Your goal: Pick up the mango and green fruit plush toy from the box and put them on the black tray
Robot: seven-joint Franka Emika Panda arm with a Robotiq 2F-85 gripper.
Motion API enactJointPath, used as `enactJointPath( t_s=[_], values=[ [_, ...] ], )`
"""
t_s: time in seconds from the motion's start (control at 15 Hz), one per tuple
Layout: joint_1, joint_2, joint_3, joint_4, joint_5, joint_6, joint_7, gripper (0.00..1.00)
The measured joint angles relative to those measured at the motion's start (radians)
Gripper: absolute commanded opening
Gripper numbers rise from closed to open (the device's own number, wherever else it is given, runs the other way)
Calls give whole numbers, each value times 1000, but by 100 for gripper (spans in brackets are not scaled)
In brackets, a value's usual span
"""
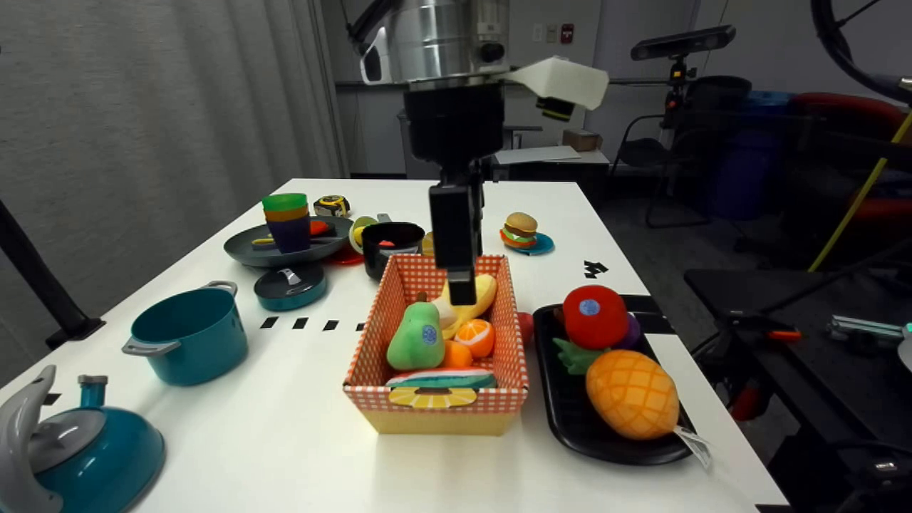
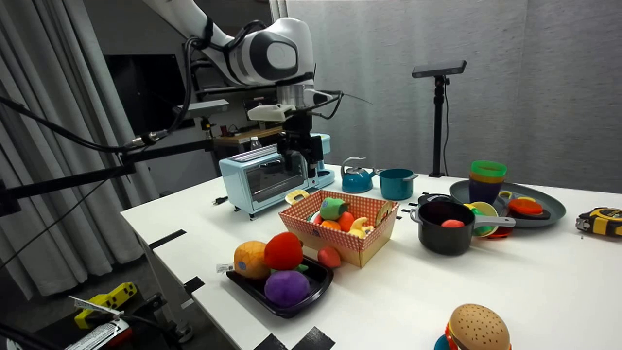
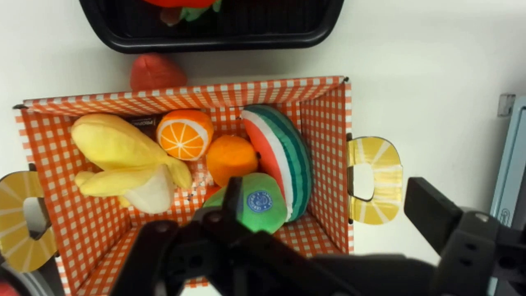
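Note:
The green fruit plush toy (image 1: pixel 418 338) lies in the chequered box (image 1: pixel 367 342) with other plush fruit; it also shows in an exterior view (image 2: pixel 332 209) and the wrist view (image 3: pixel 261 205). No fruit is clearly recognisable as the mango; an orange fruit (image 3: pixel 231 158) lies beside the green one. The black tray (image 1: pixel 570 431) stands beside the box's long side, also in the wrist view (image 3: pixel 222 44). My gripper (image 3: pixel 326 185) is open and empty above the box. In the wrist view one finger overlaps the green toy and the other lies beyond the box's short side.
The tray holds a textured orange fruit (image 1: pixel 633 395), a red fruit (image 1: pixel 596 317) and a purple fruit (image 2: pixel 286 288). A red plush piece (image 3: pixel 156 73) lies between tray and box. A toaster oven (image 2: pixel 272 180), teal pot (image 1: pixel 189 342), kettle (image 1: pixel 92 449) and black pot (image 2: pixel 444 233) stand around.

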Motion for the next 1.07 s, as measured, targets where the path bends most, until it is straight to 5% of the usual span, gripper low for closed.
enactJointPath(
  t_s=[0.6, 1.07],
  values=[
    [7, 194, 0, 204, 98, -24, 322, 100],
    [5, 251, -26, 235, 124, -24, 407, 100]
  ],
)
